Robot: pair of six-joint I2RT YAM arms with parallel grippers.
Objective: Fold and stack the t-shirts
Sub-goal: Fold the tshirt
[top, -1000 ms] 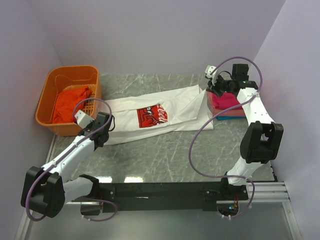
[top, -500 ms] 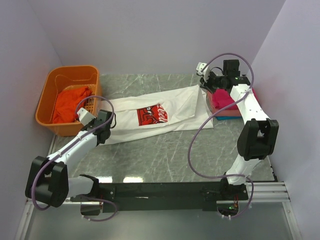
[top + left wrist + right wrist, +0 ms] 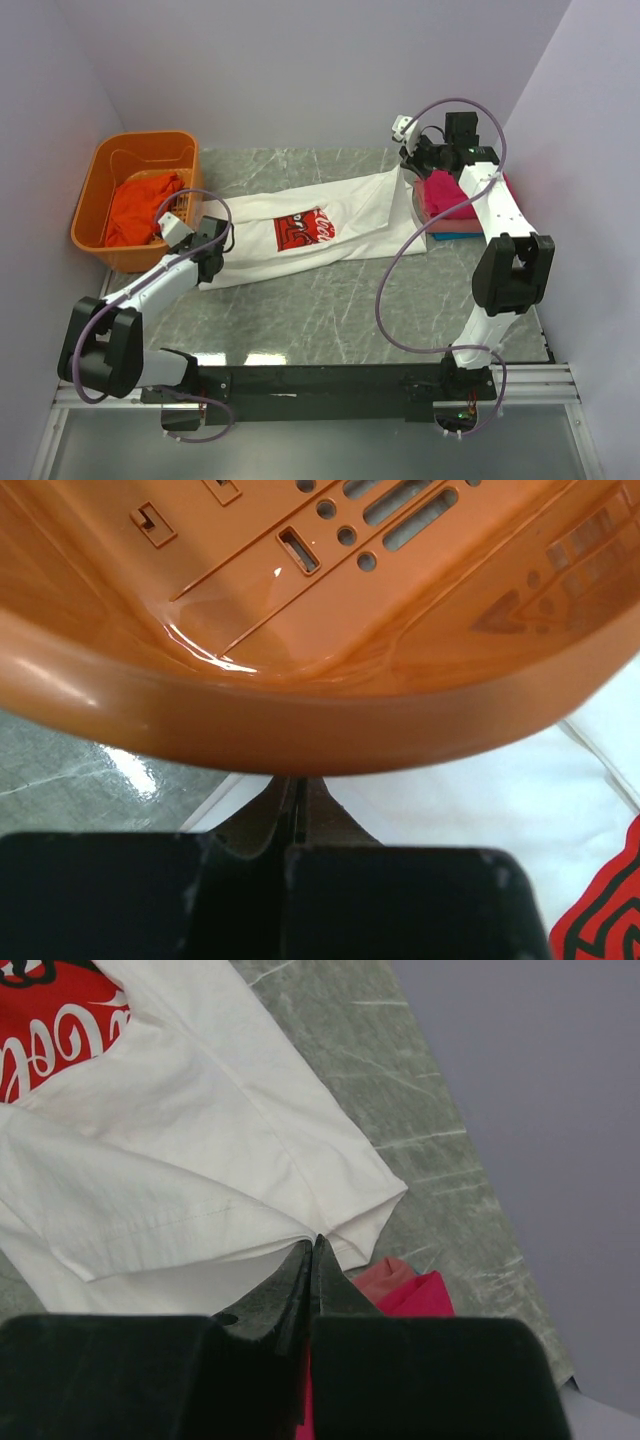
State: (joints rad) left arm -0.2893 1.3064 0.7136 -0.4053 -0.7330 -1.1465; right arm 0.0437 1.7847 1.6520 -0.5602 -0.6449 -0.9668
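The white t-shirt [image 3: 330,215] with the red print [image 3: 304,230] lies stretched across the table between both grippers. My left gripper [image 3: 212,248] is shut at the shirt's left end, close against the orange basket. In the left wrist view its fingers [image 3: 296,785] are shut over white cloth [image 3: 480,790], with the tips hidden under the basket rim. My right gripper [image 3: 410,178] is shut on the shirt's right end; in the right wrist view [image 3: 314,1245] the cloth [image 3: 200,1150] bunches at its tips. A folded magenta shirt [image 3: 450,198] tops a stack on the right. An orange-red shirt [image 3: 140,205] lies in the basket.
The rigid orange basket [image 3: 100,175] stands at the left back and fills the top of the left wrist view [image 3: 300,710]. The folded stack has a blue layer [image 3: 468,227] at the bottom, beside the right wall. Grey marble table [image 3: 330,300] in front of the shirt.
My right gripper has moved left and back off the stack with the shirt's end. My left gripper has moved down beside the basket. The white shirt is pulled straighter.
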